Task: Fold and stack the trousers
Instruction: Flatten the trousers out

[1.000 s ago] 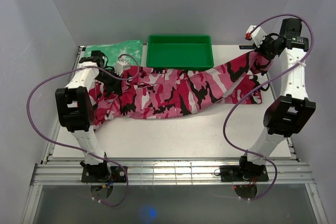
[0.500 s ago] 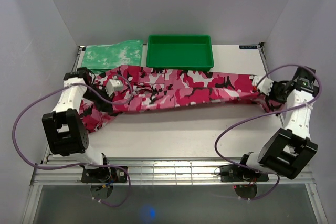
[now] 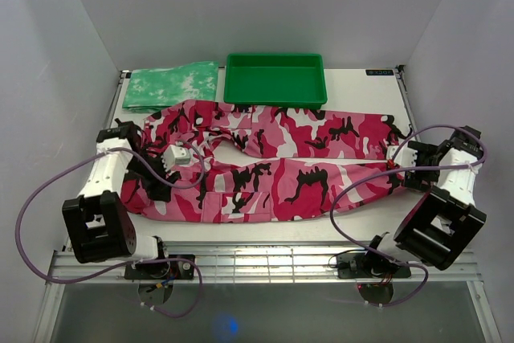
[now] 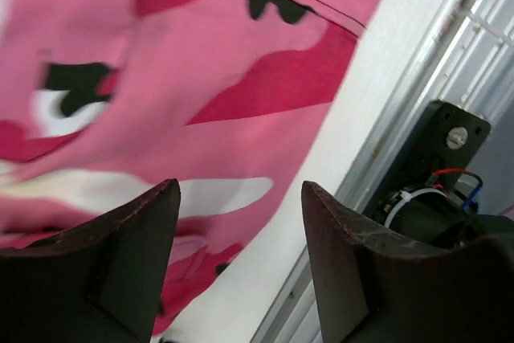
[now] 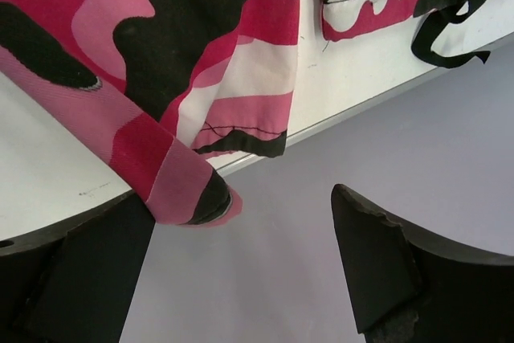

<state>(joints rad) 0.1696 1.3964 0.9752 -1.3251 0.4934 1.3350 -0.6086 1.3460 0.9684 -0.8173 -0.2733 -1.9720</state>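
The trousers, in pink, white and black camouflage print, lie spread flat across the table from left to right, one leg behind the other. My left gripper hovers over their left end, open. In the left wrist view the left gripper has nothing between its fingers, and the trousers lie beyond them by the table's near edge. My right gripper is at the leg ends on the right, open. In the right wrist view a hem of the trousers hangs beside one finger of the right gripper, ungripped.
A green tray stands at the back centre. A folded mottled green-and-white cloth lies at the back left, just behind the trousers. Purple cables loop from both arms. Grey walls close in the table on the left, the back and the right.
Both grippers were shut on the trousers and have opened, letting go. The arms came toward the near edge, and the cloth now lies flat with one leg drawn forward.
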